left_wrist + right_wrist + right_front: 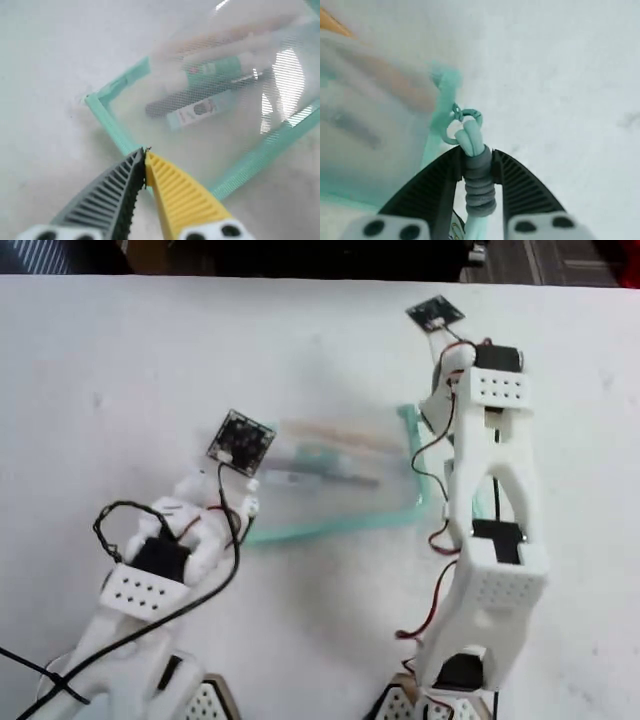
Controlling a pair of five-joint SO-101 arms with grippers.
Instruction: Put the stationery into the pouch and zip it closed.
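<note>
My left claw (144, 156), nearest the lens, is pinched tight on the teal hem of the mesh pouch (220, 150), close to one of its corners. I judge this an anchor, so the bag cannot slide when the other end is pulled. At the pouch's opposite end, my right claw (477, 160) is clamped on the grey ribbed zipper pull (479, 187). Its teal cord runs up to a small ring (462, 117) on the pouch's trim. With both ends gripped, the pouch lies stretched flat between my claws, which should let the slider run freely. Inside the pouch, the stationery (210, 85), pens and markers, lies lengthwise behind the mesh, so loading looks finished. How far the zip is drawn I cannot tell. Beyond the pouch spreads the white table (150, 360).
</note>
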